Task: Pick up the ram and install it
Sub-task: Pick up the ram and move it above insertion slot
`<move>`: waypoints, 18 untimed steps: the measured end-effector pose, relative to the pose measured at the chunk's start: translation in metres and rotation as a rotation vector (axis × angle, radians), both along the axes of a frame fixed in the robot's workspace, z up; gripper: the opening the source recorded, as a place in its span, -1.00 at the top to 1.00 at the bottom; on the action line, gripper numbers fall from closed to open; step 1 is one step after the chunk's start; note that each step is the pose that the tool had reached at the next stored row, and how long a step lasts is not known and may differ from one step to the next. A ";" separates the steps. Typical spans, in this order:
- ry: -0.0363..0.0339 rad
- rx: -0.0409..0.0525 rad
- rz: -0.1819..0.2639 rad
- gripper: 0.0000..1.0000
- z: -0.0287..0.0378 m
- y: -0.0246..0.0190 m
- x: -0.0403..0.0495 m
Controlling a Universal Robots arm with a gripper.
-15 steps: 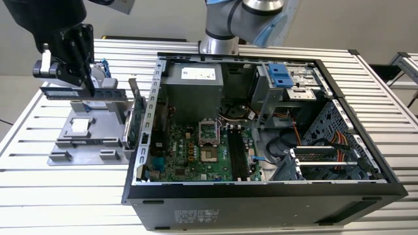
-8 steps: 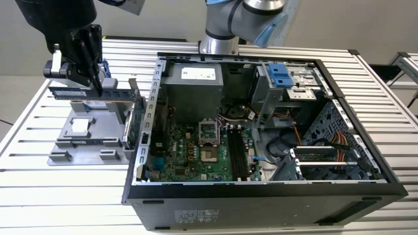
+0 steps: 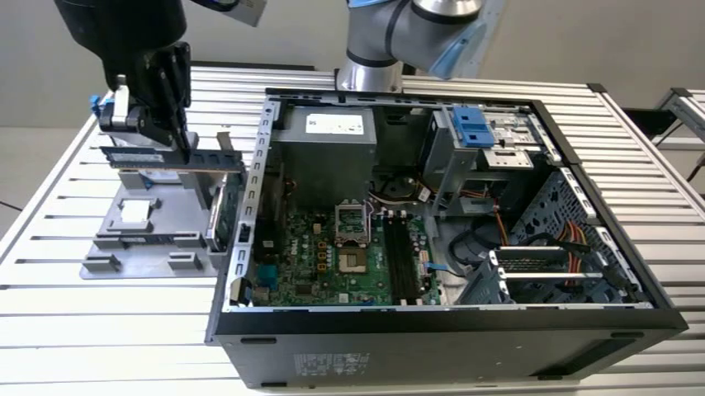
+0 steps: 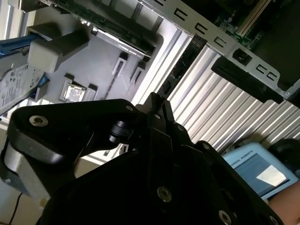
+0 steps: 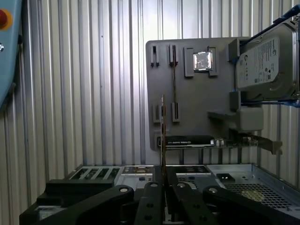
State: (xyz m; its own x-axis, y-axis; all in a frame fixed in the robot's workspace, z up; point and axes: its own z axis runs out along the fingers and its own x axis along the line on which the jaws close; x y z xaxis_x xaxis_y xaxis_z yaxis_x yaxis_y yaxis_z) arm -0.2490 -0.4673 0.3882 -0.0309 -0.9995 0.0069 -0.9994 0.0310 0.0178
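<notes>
**Slatted table (image 3: 49,313), ram (image 5: 162,131) in my claw (image 5: 163,185)**

On it sit a grey tray (image 3: 149,252) and, at the exterior view's right of it, an open case (image 3: 441,338). I hang over the tray, outside the case. My claw is clamped on the ram, which sticks out edge-on from between my fingers (image 5: 151,199) in the first wrist view. A hard drive (image 5: 265,61) stands at the tray's edge.

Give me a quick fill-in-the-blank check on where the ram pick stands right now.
1. The tool is ___ on the ram, seen edge-on in the first wrist view.
2. In the exterior view, the tool hangs over the gray fixture, which lies to that view's ___ of the computer case.
3. The hard drive on the fixture sits in a ___ bracket.
Missing words: shut; left; blue.
</notes>
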 end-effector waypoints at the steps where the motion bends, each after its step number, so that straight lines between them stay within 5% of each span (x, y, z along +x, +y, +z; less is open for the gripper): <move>1: 0.0000 0.0000 0.000 1.00 0.0000 0.0000 0.0019; 18: 0.0002 0.0000 -0.001 1.00 0.0000 0.0000 0.0430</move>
